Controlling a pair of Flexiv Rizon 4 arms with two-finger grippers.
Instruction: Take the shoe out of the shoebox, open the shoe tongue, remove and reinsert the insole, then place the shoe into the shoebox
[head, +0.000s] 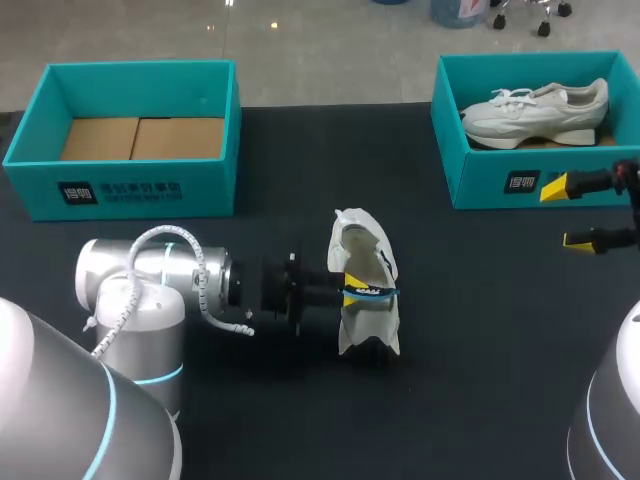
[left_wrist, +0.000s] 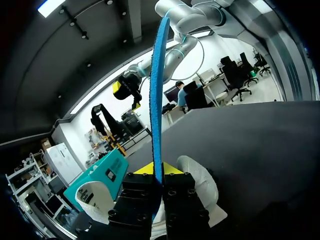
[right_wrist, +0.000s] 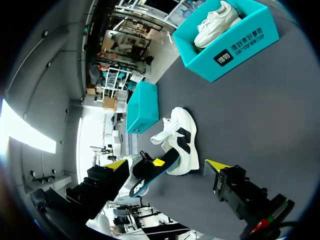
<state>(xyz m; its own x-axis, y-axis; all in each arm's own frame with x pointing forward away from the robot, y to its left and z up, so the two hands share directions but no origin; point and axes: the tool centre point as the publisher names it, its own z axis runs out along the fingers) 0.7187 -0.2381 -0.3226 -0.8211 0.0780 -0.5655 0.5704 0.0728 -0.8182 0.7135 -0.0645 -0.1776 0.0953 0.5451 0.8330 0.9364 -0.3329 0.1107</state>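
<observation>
Shoe (head: 365, 285) stands mid-table (head: 480, 340). The insole (left_wrist: 157, 100) sticks out of it. From the left wrist it shows edge-on only, its lower end hidden behind the fingers. Left end effector (left_wrist: 155, 169) pinched narrow on the insole, right at the shoe's opening. Right end effector (head: 567, 213) spread wide, holding nothing, well apart from the shoe, just beside the right shoebox (head: 480, 175), which contains a second shoe (head: 535, 110).
</observation>
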